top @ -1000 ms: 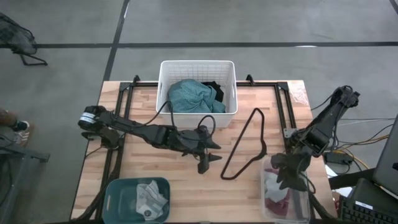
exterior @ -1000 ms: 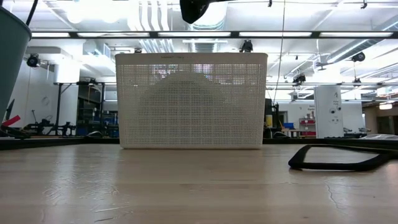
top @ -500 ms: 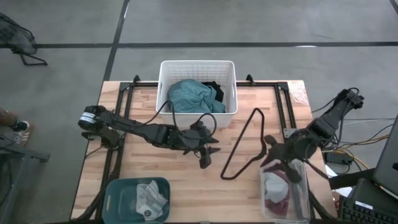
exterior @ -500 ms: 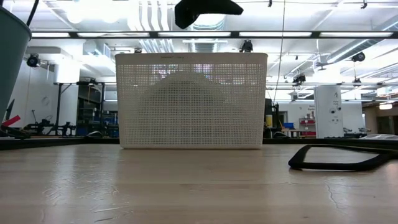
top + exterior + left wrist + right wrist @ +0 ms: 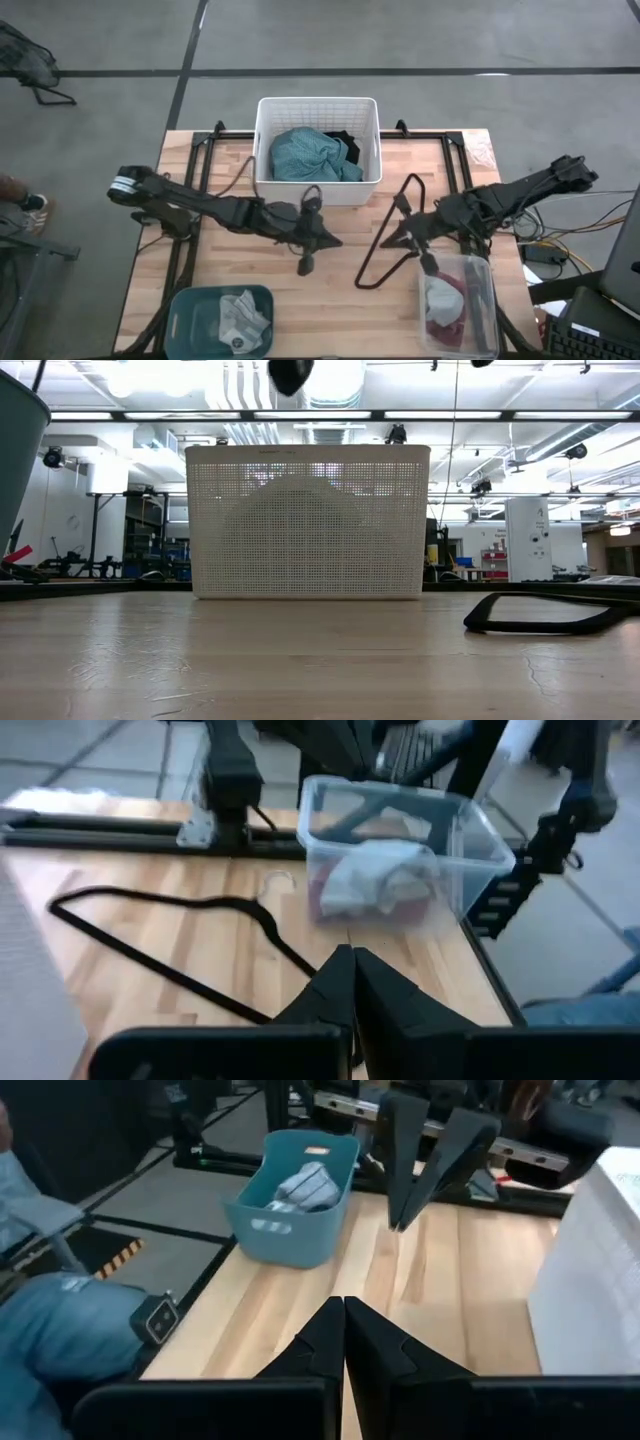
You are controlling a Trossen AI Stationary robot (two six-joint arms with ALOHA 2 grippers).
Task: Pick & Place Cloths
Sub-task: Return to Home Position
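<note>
A teal cloth (image 5: 305,155) and a black garment (image 5: 345,143) lie in the white bin (image 5: 318,107) at the table's far side. White and grey rags (image 5: 240,318) sit in the teal bin (image 5: 195,300) at the near left. A white cloth (image 5: 375,870) and a maroon one (image 5: 445,325) lie in the clear bin (image 5: 485,300) at the near right. My left gripper (image 5: 336,243) hovers shut over mid-table, pointing right. My right gripper (image 5: 388,238) hovers shut above the hanger (image 5: 405,215), pointing left. Neither holds anything.
The thin black wire hanger (image 5: 150,935) lies flat on the wood between the white bin and the clear bin. Bare wood shows in the table's near middle (image 5: 330,300). A person's leg in blue (image 5: 60,1340) is beside the table near the teal bin (image 5: 295,1200).
Both grippers have shut with nothing between their fingers. My left gripper has drawn back a little toward the table's left edge. My right gripper has risen from over the clear bin, swung toward the table's middle above the hanger, and rolled and tipped from pointing down to nearly level.
</note>
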